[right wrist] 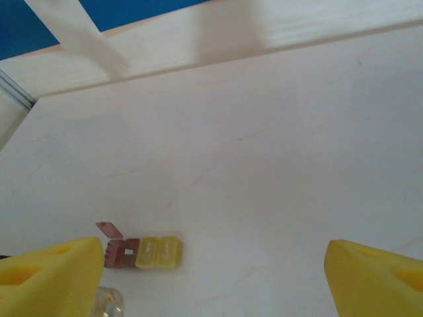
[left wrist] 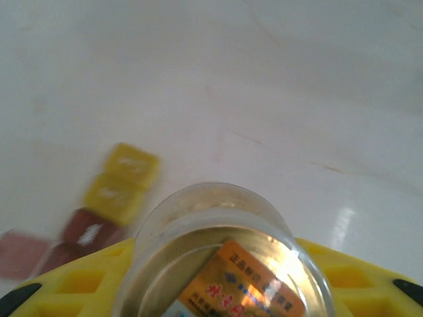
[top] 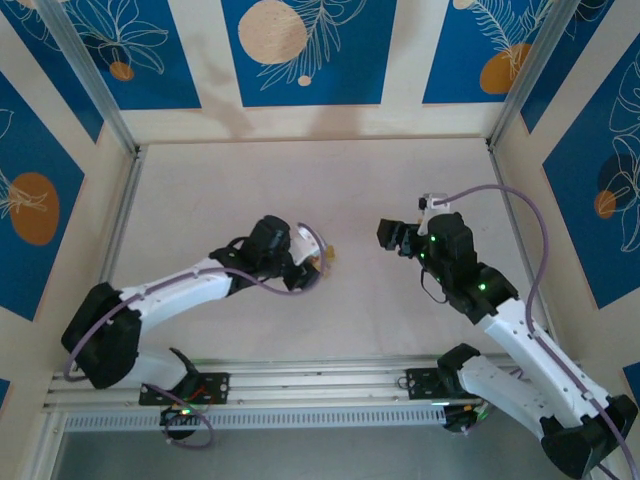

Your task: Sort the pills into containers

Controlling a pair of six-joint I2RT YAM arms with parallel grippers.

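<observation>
– Left pincer (top: pixel 318 262) is clamped on a clear bottle (left wrist: pixel 225 238), right pincer (right wrist: pixel 211 284) is spread wide with nothing in it. How far along are we?

– Early, I'd say. Red box (left wrist: pixel 84 231) and yellow box (left wrist: pixel 122 178) sit on the tabletop (left wrist: pixel 264 99) just ahead-left of the left pincer, lid (right wrist: pixel 109 229) flipped up on the red one. Maybe a pale speck inside it, too blurry to call. I'd guess pretty much all the sorting is left to do.
</observation>
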